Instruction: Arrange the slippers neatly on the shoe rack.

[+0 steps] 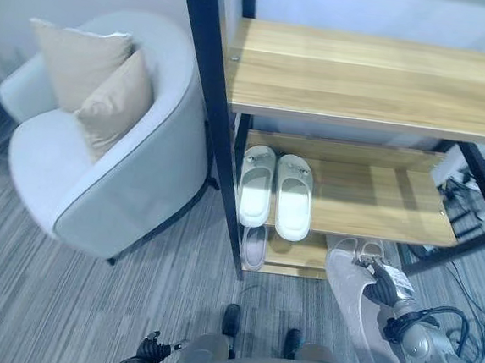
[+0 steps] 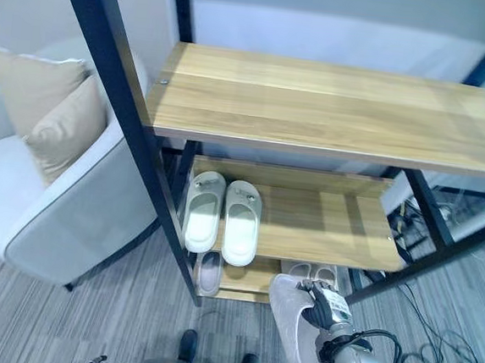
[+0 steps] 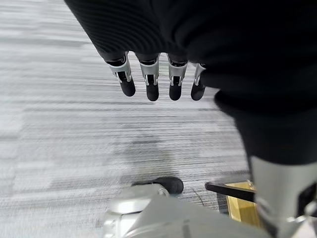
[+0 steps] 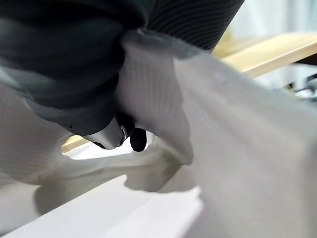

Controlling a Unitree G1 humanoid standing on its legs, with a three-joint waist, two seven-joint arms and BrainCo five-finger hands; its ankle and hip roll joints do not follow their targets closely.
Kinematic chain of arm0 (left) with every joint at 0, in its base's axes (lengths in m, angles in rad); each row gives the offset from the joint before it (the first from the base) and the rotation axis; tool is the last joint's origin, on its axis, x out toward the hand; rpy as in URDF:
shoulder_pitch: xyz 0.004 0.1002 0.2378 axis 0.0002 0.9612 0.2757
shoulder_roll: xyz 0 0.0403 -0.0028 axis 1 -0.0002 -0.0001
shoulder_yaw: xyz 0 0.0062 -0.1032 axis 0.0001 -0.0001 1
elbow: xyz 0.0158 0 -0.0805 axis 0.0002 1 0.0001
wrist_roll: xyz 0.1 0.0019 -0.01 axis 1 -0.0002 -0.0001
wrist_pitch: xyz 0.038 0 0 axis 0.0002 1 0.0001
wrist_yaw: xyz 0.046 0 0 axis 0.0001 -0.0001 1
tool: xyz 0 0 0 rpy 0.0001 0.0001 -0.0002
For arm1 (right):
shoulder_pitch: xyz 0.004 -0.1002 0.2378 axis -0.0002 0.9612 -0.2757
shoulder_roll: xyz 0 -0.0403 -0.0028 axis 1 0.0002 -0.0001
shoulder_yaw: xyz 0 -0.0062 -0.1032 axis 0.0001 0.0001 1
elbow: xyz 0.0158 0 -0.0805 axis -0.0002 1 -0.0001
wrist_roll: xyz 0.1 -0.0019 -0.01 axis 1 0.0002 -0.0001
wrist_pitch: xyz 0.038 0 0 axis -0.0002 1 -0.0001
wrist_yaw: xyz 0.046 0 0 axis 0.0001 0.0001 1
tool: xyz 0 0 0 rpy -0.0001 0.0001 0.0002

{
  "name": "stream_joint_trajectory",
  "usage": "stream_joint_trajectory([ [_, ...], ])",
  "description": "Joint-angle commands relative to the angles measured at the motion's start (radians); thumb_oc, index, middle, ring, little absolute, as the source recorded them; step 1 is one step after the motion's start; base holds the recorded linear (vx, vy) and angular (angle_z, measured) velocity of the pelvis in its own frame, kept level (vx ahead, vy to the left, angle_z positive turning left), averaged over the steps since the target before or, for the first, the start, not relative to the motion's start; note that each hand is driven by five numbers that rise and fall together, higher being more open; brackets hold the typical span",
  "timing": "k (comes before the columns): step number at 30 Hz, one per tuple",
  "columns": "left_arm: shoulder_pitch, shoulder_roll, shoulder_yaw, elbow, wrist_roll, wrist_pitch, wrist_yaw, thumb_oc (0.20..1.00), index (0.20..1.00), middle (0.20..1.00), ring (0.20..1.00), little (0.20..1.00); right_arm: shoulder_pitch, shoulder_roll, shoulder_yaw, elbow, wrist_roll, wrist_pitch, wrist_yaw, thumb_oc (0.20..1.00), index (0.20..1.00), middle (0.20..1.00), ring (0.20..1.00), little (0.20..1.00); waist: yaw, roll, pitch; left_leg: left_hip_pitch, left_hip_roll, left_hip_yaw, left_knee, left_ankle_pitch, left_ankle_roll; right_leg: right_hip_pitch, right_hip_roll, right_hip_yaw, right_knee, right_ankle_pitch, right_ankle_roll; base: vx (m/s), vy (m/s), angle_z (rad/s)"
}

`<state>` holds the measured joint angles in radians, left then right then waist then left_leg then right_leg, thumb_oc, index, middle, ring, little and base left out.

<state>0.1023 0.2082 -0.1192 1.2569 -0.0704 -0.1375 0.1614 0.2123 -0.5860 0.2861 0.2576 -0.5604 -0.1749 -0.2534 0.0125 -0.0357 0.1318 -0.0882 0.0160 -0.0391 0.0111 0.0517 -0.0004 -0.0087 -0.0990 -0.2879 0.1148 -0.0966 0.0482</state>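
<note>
Left eye view: the right hand [image 1: 384, 280] has its fingers curled round a grey slipper [image 1: 351, 314], held just in front of the shoe rack [image 1: 378, 91]. Beyond the fingertips, 2 white slippers [image 1: 275, 193] sit side by side on the middle shelf; 1 grey slipper [image 1: 254, 247] lies on the bottom shelf.

Right eye view: 2 more slipper toes [image 2: 313, 273] show just past the fingers.

Left wrist view: the left hand [image 3: 158, 79] hangs with straight, relaxed fingers, empty.

Right wrist view: the strap wraps the fingers [image 4: 133, 136]. It looks light, soft and bendy; gripping the strap seems best.
</note>
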Motion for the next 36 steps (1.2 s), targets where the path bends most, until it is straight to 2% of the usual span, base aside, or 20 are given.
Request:
stream_joint_trajectory([
  [1, -0.069, -0.008, -0.025, -0.024, -0.042, -0.023, 0.002, 1.000, 1.000, 1.000, 1.000, 1.000, -0.052, -0.011, -0.015, -0.070, 0.059, -0.049, -0.022, 0.200, 0.200, 0.200, 0.200, 0.200, -0.010, -0.060, 0.029, -0.009, 0.019, -0.010, 0.126, -0.147, -0.042, -0.002, -0.062, -0.058, 0.007, -0.013, 0.055, -0.35, -0.153, 1.01],
  [2, -0.078, -0.017, -0.041, -0.034, -0.044, -0.024, 0.004, 1.000, 1.000, 1.000, 1.000, 1.000, -0.058, 0.003, -0.012, -0.063, 0.083, -0.051, -0.023, 0.200, 0.200, 0.200, 0.200, 0.200, -0.028, -0.062, 0.034, -0.042, 0.054, 0.084, 0.152, -0.140, -0.038, -0.021, -0.068, -0.104, 0.027, -0.022, 0.049, -0.09, -0.050, 1.36],
  [4, -0.086, -0.019, -0.053, -0.035, -0.035, -0.023, 0.003, 1.000, 1.000, 1.000, 1.000, 1.000, -0.065, 0.009, 0.001, -0.073, 0.084, -0.054, -0.014, 0.200, 0.200, 0.200, 0.200, 0.200, -0.035, -0.063, 0.055, -0.097, 0.078, 0.148, 0.245, -0.164, -0.021, -0.072, -0.081, -0.115, 0.125, -0.045, 0.038, -0.15, -0.014, 0.97],
  [5, -0.090, -0.013, -0.056, -0.037, -0.035, -0.023, 0.003, 1.000, 1.000, 1.000, 1.000, 1.000, -0.063, 0.008, 0.008, -0.076, 0.082, -0.057, -0.009, 0.200, 0.200, 0.200, 0.200, 0.200, -0.037, -0.063, 0.058, -0.117, 0.075, 0.149, 0.280, -0.180, -0.014, -0.093, -0.089, -0.110, 0.161, -0.053, 0.037, -0.14, 0.045, 0.28],
  [6, -0.094, -0.009, -0.056, -0.041, -0.037, -0.026, 0.003, 1.000, 1.000, 1.000, 1.000, 1.000, -0.063, 0.008, 0.013, -0.076, 0.079, -0.058, -0.008, 0.200, 0.200, 0.200, 0.200, 0.200, -0.040, -0.061, 0.060, -0.132, 0.074, 0.147, 0.303, -0.191, -0.011, -0.110, -0.094, -0.103, 0.193, -0.065, 0.034, 0.00, 0.053, 0.18],
  [7, -0.108, 0.010, -0.057, -0.069, -0.062, -0.037, 0.015, 1.000, 1.000, 1.000, 1.000, 1.000, -0.080, 0.005, 0.036, -0.067, 0.085, -0.060, -0.005, 0.200, 0.200, 0.200, 0.200, 0.200, -0.041, -0.058, 0.076, -0.162, 0.079, 0.129, 0.367, -0.237, -0.014, -0.148, -0.104, -0.072, 0.274, -0.104, 0.040, -0.08, 0.094, 0.02],
  [9, -0.120, 0.024, -0.061, -0.101, -0.088, -0.052, 0.023, 1.000, 1.000, 1.000, 1.000, 1.000, -0.112, 0.003, 0.070, -0.046, 0.073, -0.058, -0.007, 0.200, 0.200, 0.200, 0.200, 0.200, -0.040, -0.055, 0.086, -0.228, 0.077, 0.124, 0.440, -0.248, 0.001, -0.221, -0.121, -0.057, 0.362, -0.111, 0.025, -0.04, 0.082, -0.14],
  [10, -0.118, 0.027, -0.062, -0.105, -0.094, -0.055, 0.029, 1.000, 1.000, 1.000, 1.000, 1.000, -0.116, 0.001, 0.078, -0.038, 0.066, -0.056, -0.009, 0.200, 0.200, 0.200, 0.200, 0.200, -0.038, -0.052, 0.087, -0.234, 0.078, 0.111, 0.469, -0.286, -0.004, -0.232, -0.120, -0.040, 0.400, -0.142, 0.034, 0.01, 0.031, -0.17],
  [11, -0.119, 0.027, -0.063, -0.105, -0.094, -0.056, 0.029, 1.000, 1.000, 1.000, 1.000, 1.000, -0.118, 0.002, 0.078, -0.037, 0.066, -0.056, -0.011, 0.200, 0.200, 0.200, 0.200, 0.200, -0.038, -0.053, 0.088, -0.247, 0.078, 0.120, 0.468, -0.263, 0.003, -0.243, -0.125, -0.051, 0.395, -0.125, 0.025, 0.07, 0.016, -0.12],
  [12, -0.115, 0.028, -0.073, -0.112, -0.093, -0.060, 0.041, 1.000, 1.000, 1.000, 1.000, 1.000, -0.131, 0.004, 0.085, -0.031, 0.076, -0.048, -0.012, 0.200, 0.200, 0.200, 0.200, 0.200, -0.037, -0.055, 0.097, -0.275, 0.079, 0.106, 0.526, -0.304, -0.004, -0.268, -0.124, -0.026, 0.450, -0.167, 0.026, -0.08, 0.023, -0.08],
  [13, -0.111, 0.029, -0.077, -0.114, -0.092, -0.060, 0.045, 1.000, 1.000, 1.000, 1.000, 1.000, -0.126, 0.006, 0.080, -0.037, 0.083, -0.046, -0.009, 0.200, 0.200, 0.200, 0.200, 0.200, -0.037, -0.055, 0.100, -0.305, 0.080, 0.109, 0.544, -0.290, 0.004, -0.297, -0.130, -0.031, 0.467, -0.158, 0.012, 0.06, 0.010, -0.07],
  [15, -0.099, 0.024, -0.080, -0.112, -0.093, -0.064, 0.062, 1.000, 1.000, 1.000, 1.000, 1.000, -0.105, 0.017, 0.063, -0.047, 0.110, -0.043, -0.024, 0.200, 0.200, 0.200, 0.200, 0.200, -0.039, -0.055, 0.115, -0.360, 0.088, 0.093, 0.626, -0.343, -0.002, -0.355, -0.128, -0.005, 0.547, -0.215, 0.009, 0.02, -0.006, -0.11],
  [17, -0.099, 0.024, -0.081, -0.112, -0.093, -0.064, 0.063, 1.000, 1.000, 1.000, 1.000, 1.000, -0.103, 0.017, 0.062, -0.048, 0.110, -0.043, -0.024, 0.200, 0.200, 0.200, 0.200, 0.200, -0.038, -0.054, 0.111, -0.368, 0.088, 0.092, 0.632, -0.346, -0.002, -0.363, -0.128, -0.004, 0.553, -0.218, 0.009, -0.02, -0.021, -0.09],
  [18, -0.091, 0.025, -0.089, -0.124, -0.118, -0.075, 0.066, 1.000, 1.000, 1.000, 1.000, 1.000, -0.094, 0.028, 0.056, -0.043, 0.153, -0.042, -0.026, 0.200, 0.200, 0.200, 0.200, 0.200, -0.039, -0.050, 0.126, -0.463, 0.097, 0.074, 0.726, -0.375, 0.001, -0.455, -0.138, 0.003, 0.640, -0.257, -0.003, -0.07, -0.045, -0.06],
  [20, -0.088, 0.031, -0.092, -0.138, -0.130, -0.080, 0.067, 1.000, 1.000, 1.000, 1.000, 1.000, -0.101, 0.030, 0.055, -0.038, 0.173, -0.042, -0.028, 0.200, 0.200, 0.200, 0.200, 0.200, -0.039, -0.046, 0.131, -0.506, 0.100, 0.066, 0.764, -0.384, 0.002, -0.498, -0.142, 0.006, 0.678, -0.271, -0.009, -0.10, -0.048, -0.15],
  [21, -0.081, 0.044, -0.105, -0.187, -0.162, -0.094, 0.066, 1.000, 1.000, 1.000, 1.000, 1.000, -0.121, 0.025, 0.040, -0.054, 0.225, -0.044, -0.034, 0.200, 0.200, 0.200, 0.200, 0.200, -0.042, -0.034, 0.135, -0.651, 0.103, 0.050, 0.888, -0.417, 0.009, -0.641, -0.151, 0.023, 0.792, -0.316, -0.033, -0.09, -0.037, -0.12],
  [23, -0.078, 0.051, -0.111, -0.208, -0.174, -0.103, 0.070, 1.000, 1.000, 1.000, 1.000, 1.000, -0.136, 0.016, 0.032, -0.072, 0.231, -0.045, -0.042, 0.200, 0.200, 0.200, 0.200, 0.200, -0.043, -0.030, 0.134, -0.724, 0.103, 0.045, 0.949, -0.434, 0.009, -0.708, -0.159, 0.027, 0.841, -0.336, -0.043, -0.09, -0.053, 0.11],
  [25, -0.074, 0.055, -0.112, -0.250, -0.201, -0.113, 0.080, 1.000, 1.000, 1.000, 1.000, 1.000, -0.186, -0.003, 0.010, -0.114, 0.223, -0.039, -0.073, 0.200, 0.200, 0.200, 0.200, 0.200, -0.039, -0.014, 0.121, -0.879, 0.100, 0.030, 1.066, -0.467, 0.017, -0.873, -0.170, 0.055, 0.971, -0.385, -0.065, -0.09, -0.045, 0.01],
  [31, -0.106, 0.065, -0.122, -0.344, -0.271, -0.124, 0.095, 1.000, 1.000, 1.000, 1.000, 1.000, -0.340, -0.027, -0.025, -0.168, 0.262, -0.025, -0.119, 0.200, 0.200, 0.200, 0.200, 0.200, -0.034, 0.008, 0.090, -1.121, 0.090, -0.004, 1.274, -0.522, 0.042, -1.132, -0.187, 0.099, 1.216, -0.454, -0.098, -0.02, -0.010, 0.00],
  [36, -0.162, 0.117, -0.094, -0.566, -0.431, -0.158, 0.131, 1.000, 1.000, 1.000, 1.000, 1.000, -0.573, -0.075, -0.045, -0.248, 0.301, -0.016, -0.175, 0.200, 0.200, 0.200, 0.200, 0.200, -0.017, 0.046, 0.088, -1.397, 0.057, -0.025, 1.640, -0.614, 0.073, -1.444, -0.213, 0.167, 1.605, -0.555, -0.138, 0.12, 0.053, -0.03],
])
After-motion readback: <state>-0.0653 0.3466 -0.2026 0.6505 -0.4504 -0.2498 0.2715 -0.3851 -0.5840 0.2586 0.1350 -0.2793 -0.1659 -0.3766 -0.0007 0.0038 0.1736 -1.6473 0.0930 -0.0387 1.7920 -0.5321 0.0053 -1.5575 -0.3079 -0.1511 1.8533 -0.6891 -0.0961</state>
